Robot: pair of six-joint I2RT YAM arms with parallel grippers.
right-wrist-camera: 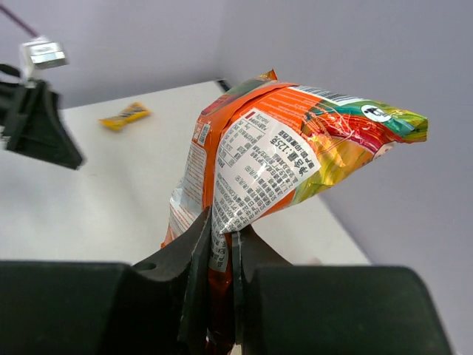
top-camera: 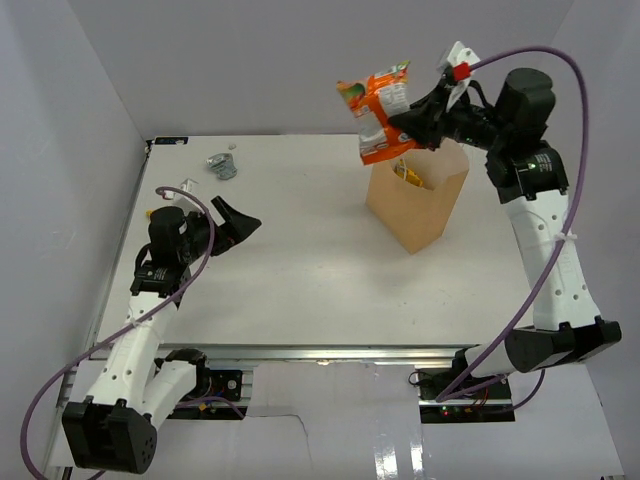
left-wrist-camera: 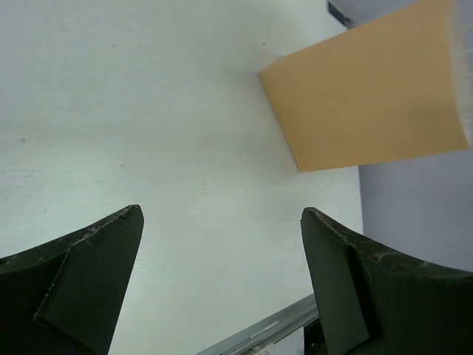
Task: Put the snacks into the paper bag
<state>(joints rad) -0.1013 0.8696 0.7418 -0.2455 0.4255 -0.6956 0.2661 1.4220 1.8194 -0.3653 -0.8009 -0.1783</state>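
The paper bag (top-camera: 418,205) stands upright on the table (top-camera: 300,270), right of centre and toward the far side. A snack bag (top-camera: 378,120) hangs over its far-left rim, pinched in the right gripper (top-camera: 397,126) — mostly above the opening, and whether its lower end touches the rim cannot be told. A packet (top-camera: 408,175) lies inside the paper bag. A foil packet (top-camera: 221,165) lies at the table's far left. Nearer, the left gripper (top-camera: 243,222) sits over the table's left part, jaws apart — the paper bag is well off to its right.
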